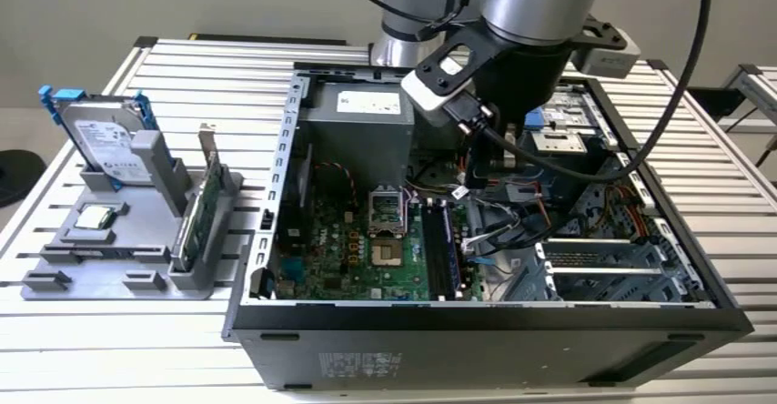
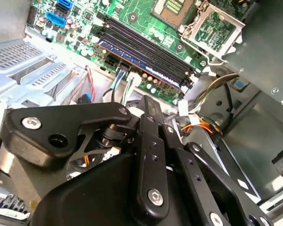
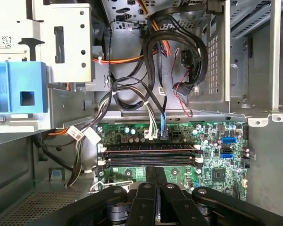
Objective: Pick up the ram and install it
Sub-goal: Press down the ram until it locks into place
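The ram is a long dark stick standing on edge in a memory slot of the green motherboard, inside the open computer case. In both wrist views it lies in the slot row nearest the cable plugs. My gripper hangs inside the case just above the slots, on the cable side. Its black fingers are pressed together, shut, and I see nothing between them.
Bundles of black, orange and white cables run close to the gripper, next to a blue drive bay. Outside the case, a grey holder carries a silver hard drive, a chip and a green expansion card.
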Controlling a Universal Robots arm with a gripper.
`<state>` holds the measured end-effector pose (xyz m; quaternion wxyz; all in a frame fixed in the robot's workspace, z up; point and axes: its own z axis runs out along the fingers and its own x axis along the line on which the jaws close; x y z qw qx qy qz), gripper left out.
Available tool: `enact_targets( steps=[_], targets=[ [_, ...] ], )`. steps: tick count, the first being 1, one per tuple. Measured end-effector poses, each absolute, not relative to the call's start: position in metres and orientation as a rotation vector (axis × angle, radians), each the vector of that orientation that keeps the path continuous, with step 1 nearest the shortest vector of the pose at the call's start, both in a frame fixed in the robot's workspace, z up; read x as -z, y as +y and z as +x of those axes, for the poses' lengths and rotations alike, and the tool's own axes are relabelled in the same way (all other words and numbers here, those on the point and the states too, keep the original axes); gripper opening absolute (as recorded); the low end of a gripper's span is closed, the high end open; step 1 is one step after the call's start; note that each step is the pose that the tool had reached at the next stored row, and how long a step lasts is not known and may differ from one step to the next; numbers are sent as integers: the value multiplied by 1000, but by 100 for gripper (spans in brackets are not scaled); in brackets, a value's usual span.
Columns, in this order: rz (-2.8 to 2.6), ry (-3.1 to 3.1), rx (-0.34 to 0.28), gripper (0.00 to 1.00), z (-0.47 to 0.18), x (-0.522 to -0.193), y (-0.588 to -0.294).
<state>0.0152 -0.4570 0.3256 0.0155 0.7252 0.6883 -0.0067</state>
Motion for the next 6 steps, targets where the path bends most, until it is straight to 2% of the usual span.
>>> enact_targets(
  steps=[6],
  targets=[
    [2256, 2141, 21, 0, 15, -326, -457]
  ],
)
